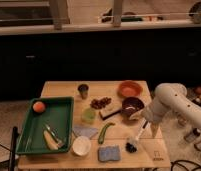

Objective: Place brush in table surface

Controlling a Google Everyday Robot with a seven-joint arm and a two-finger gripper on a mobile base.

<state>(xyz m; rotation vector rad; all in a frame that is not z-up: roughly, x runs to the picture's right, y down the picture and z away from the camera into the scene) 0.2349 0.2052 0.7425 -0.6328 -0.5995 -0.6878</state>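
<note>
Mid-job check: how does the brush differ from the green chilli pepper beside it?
The brush has a slim white handle and a dark head; the green chilli pepper is green all over. The brush's handle top meets the gripper, at the right side of the table surface; the pepper lies alone, left of the brush. Both are long, slim and slanted the same way.
</note>
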